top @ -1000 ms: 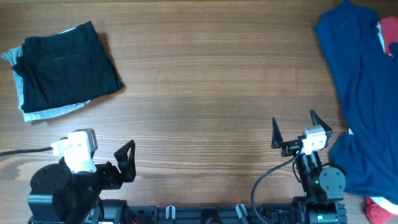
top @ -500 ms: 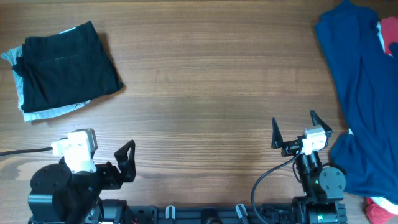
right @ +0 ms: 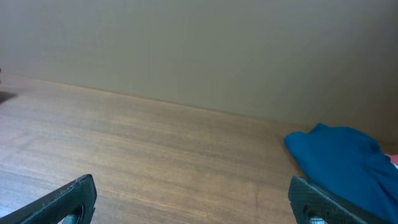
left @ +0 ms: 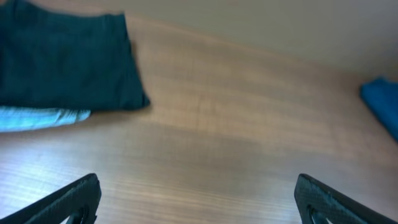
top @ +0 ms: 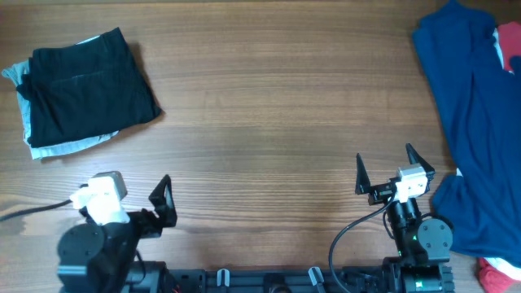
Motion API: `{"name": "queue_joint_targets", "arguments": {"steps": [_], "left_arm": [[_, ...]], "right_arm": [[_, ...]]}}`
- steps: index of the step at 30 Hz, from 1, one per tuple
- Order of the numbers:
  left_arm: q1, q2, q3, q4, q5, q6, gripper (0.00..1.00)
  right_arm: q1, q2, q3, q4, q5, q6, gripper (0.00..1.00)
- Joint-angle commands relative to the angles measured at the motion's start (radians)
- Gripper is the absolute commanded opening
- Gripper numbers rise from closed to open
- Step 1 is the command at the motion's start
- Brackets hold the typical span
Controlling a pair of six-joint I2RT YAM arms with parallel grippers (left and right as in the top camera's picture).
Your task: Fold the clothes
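The black garment [top: 85, 85] lies folded at the table's far left, on top of a light-blue denim piece [top: 65, 148]. In the left wrist view the black garment [left: 62, 62] fills the upper left with the denim [left: 37, 118] showing under it. My left gripper [top: 163, 203] is open and empty near the front edge, well short of the pile; its jaws stand wide apart in the left wrist view [left: 199, 208]. My right gripper [top: 388, 171] is open and empty at the front right, also wide apart in the right wrist view [right: 199, 205].
A royal-blue garment [top: 472, 122] lies spread along the right side, close to my right gripper; it shows in the right wrist view [right: 348, 162]. Red fabric [top: 492, 277] peeks out at the front right corner. A black cable [top: 32, 210] runs off the left arm.
My left arm has turned a little. The right arm and the garments have not moved.
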Motion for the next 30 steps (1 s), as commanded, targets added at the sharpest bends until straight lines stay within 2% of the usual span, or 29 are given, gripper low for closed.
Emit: {"name": "queue_joint_targets", "arguments": {"steps": [1, 3, 7, 13, 16, 20, 30], "left_arm": [[0.003, -0.129, -0.223, 0.112, 0.023, -0.014, 1.00], [0.003, -0.179, -0.325, 0.183, 0.048, -0.014, 1.00], [0.003, -0.270, -0.530, 0.475, 0.066, -0.018, 1.00], [0.002, -0.271, -0.665, 0.830, 0.022, -0.012, 1.00], [0.002, -0.271, -0.725, 0.940, -0.003, -0.005, 1.00], [-0.016, -0.271, -0.735, 0.833, -0.016, 0.014, 1.00], [-0.037, -0.270, -0.735, 0.834, -0.014, 0.013, 1.00]], "right_arm": [[-0.005, -0.010, -0.001, 0.004, -0.013, -0.005, 1.00], [-0.005, -0.010, -0.001, 0.004, -0.014, -0.005, 1.00], [-0.005, -0.010, -0.001, 0.004, -0.014, -0.005, 1.00], [-0.005, -0.010, -0.001, 0.004, -0.013, -0.005, 1.00], [-0.005, -0.010, -0.001, 0.004, -0.014, -0.005, 1.00], [-0.005, -0.010, -0.001, 0.004, -0.014, -0.005, 1.00], [-0.005, -0.010, -0.001, 0.004, -0.013, -0.005, 1.00]]}}
